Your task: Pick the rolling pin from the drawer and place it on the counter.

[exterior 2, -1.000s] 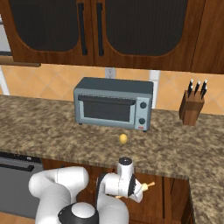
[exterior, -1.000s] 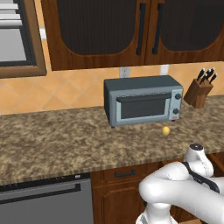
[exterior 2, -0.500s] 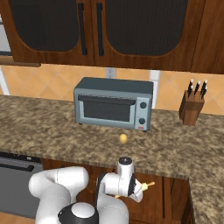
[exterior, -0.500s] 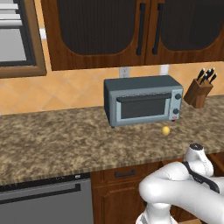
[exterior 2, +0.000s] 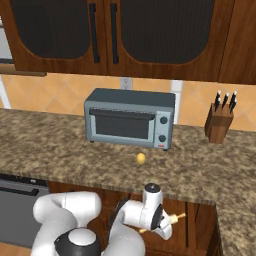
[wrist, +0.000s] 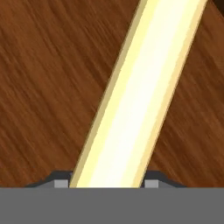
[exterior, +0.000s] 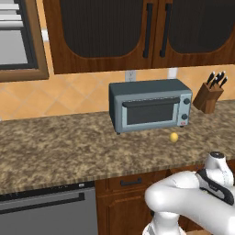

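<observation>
Claw (wrist: 107, 183) clamped on rolling pin (wrist: 144, 94); drawer (wrist: 43, 87) wood beneath.

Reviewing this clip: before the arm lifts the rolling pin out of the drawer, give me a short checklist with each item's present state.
1. Rolling pin sits between the gripper fingertips: ok, one tip on each side in the hand view.
2. Jaws closed firmly on the pin: cannot tell; contact is hidden at the frame's bottom.
3. Pin lies in the drawer: ok, wood grain behind it.
4. Pin end free of the hand: ok, it sticks out beside the hand in the right base view.
5. Counter has bare space for placing: ok, left of the yellow fruit and in front of the toaster oven.
</observation>
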Controlling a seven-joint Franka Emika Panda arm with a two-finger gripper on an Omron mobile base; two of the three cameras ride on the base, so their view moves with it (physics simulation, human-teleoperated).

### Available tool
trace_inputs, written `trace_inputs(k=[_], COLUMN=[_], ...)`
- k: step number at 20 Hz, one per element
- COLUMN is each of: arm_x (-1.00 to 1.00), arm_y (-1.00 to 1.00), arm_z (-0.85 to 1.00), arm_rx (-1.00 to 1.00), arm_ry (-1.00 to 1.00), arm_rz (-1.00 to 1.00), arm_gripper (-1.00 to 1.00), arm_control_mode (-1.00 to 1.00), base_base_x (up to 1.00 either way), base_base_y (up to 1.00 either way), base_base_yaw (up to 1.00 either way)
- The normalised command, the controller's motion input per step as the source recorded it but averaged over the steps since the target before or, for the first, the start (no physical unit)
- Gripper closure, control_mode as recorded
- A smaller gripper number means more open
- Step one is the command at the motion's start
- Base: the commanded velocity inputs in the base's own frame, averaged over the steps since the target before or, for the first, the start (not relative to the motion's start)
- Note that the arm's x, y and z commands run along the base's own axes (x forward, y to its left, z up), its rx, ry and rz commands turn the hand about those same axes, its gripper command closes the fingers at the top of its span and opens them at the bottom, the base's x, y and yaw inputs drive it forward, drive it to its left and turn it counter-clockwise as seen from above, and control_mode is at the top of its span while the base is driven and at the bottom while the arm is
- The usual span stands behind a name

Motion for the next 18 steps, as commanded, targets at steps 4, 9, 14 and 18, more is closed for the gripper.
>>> trace_inputs(k=[4,9,14,18], arm_x=[0.0,-0.45,-0.96,-0.56], arm_y=[-0.11,-0.05,0.0,0.0], arm_z=[0.63,0.52,0.34,0.59], arm_rx=[0.0,0.0,0.0,-0.01], arm_ry=[0.0,0.0,0.0,-0.1], arm_rz=[-0.2,-0.23,-0.21,-0.19], arm_gripper=[1.0,1.0,1.0,1.0], arm_control_mode=[-1.0,-1.0,-1.0,-1.0], base_base_x=[0.0,0.0,0.0,0.0], base_base_y=[0.0,0.0,0.0,0.0], base_base_yaw=[0.0,0.0,0.0,0.0])
